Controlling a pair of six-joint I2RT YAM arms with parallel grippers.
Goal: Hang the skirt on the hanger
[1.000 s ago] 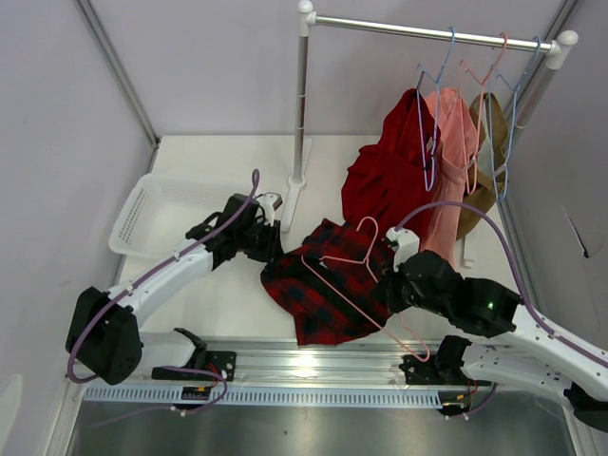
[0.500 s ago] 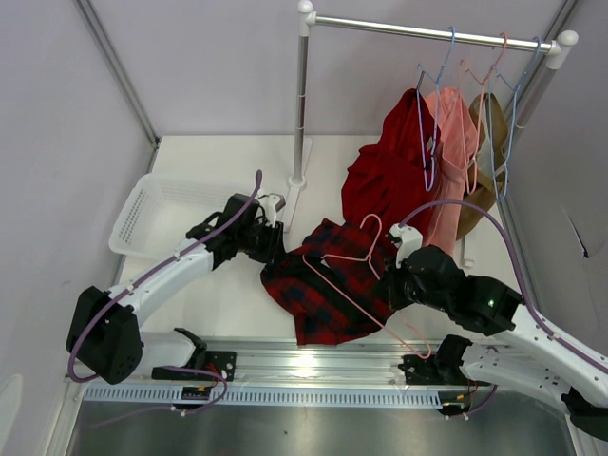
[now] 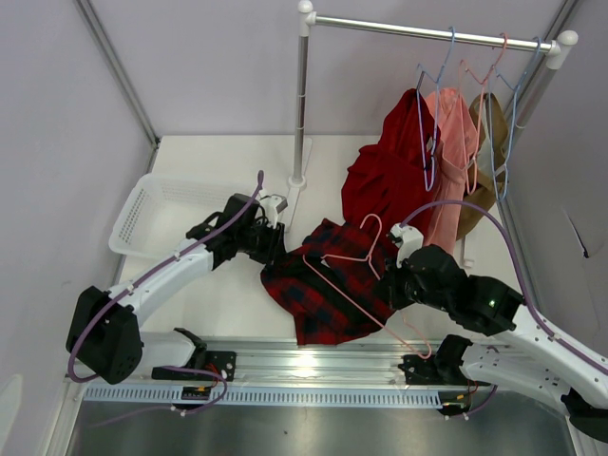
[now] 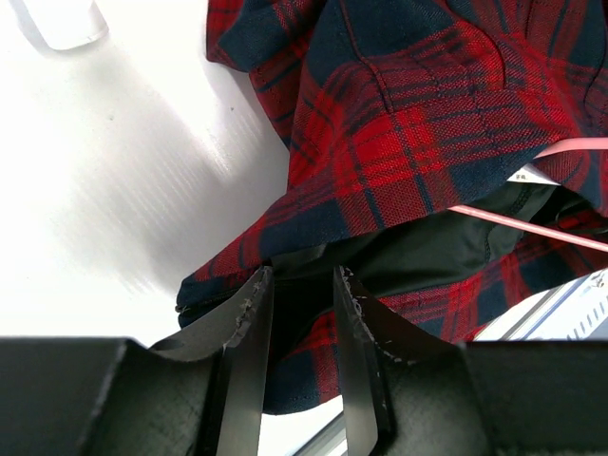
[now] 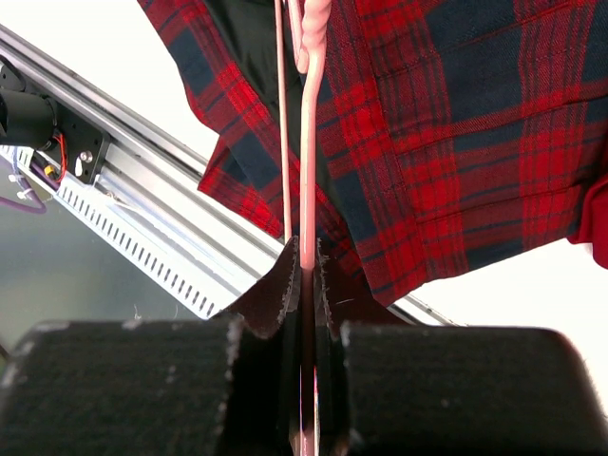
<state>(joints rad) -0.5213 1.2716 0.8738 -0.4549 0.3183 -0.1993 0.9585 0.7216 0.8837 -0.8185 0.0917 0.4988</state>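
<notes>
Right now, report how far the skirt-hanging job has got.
Done: only the hanger grasped. In hand: right jaws clamp the pink wire hanger, left jaws are open at the plaid skirt's edge, not yet pinching it; hanger lies across it. Left: the skirt lies crumpled on the table, not hanging.

A white mesh basket (image 3: 152, 214) sits at the far left of the pale desk (image 3: 228, 299), and the metal rack (image 3: 301, 104) behind it holds a solid red garment (image 3: 385, 176), a salmon-pink one (image 3: 454, 142) and an olive one (image 3: 486, 195) (mostly hidden).
</notes>
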